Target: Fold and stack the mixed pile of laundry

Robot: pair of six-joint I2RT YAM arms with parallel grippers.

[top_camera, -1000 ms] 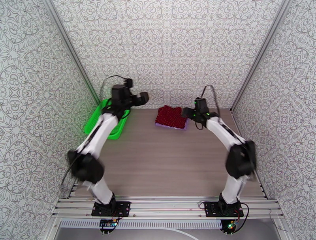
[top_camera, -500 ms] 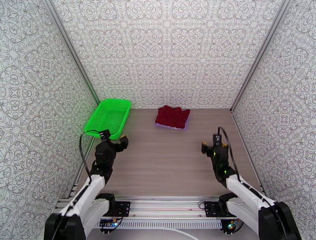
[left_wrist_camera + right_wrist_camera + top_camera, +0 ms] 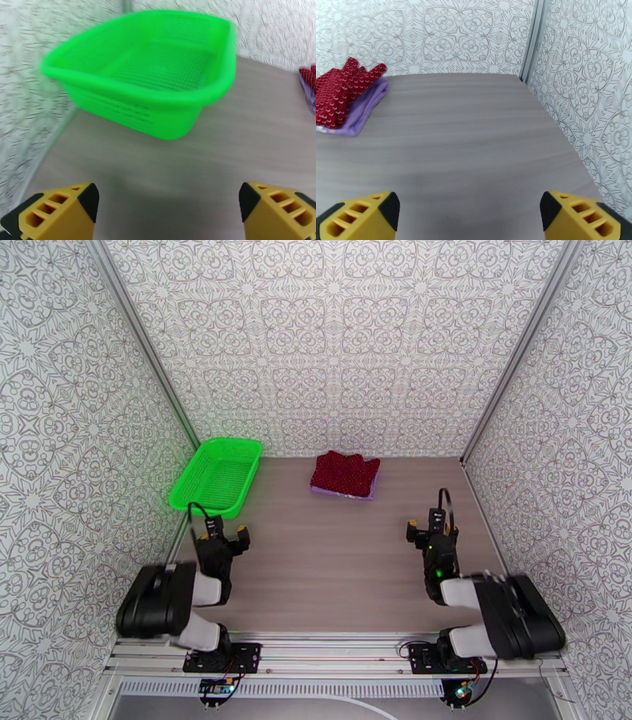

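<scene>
The dark red patterned garment (image 3: 344,473) lies folded on top of the folded lavender T-shirt (image 3: 341,493) at the back middle of the table. From the right wrist, the red garment (image 3: 341,94) and the lavender T-shirt (image 3: 365,106) under it sit at the far left. My left gripper (image 3: 223,536) rests low near the table's left front, open and holding nothing. My right gripper (image 3: 429,528) sits low at the right front, likewise open and bare. Both are far from the stack. Yellow fingertips (image 3: 59,211) frame the left wrist view.
A bright green mesh basket (image 3: 215,475) stands at the back left, close ahead of the left gripper; its near wall (image 3: 142,114) shows large in the left wrist view. Patterned walls enclose the table on three sides. Bare wood tabletop (image 3: 332,556) spreads between the arms.
Both arms have drawn back from the far end of the table to folded poses near their bases. The stacked garments stayed where they were.
</scene>
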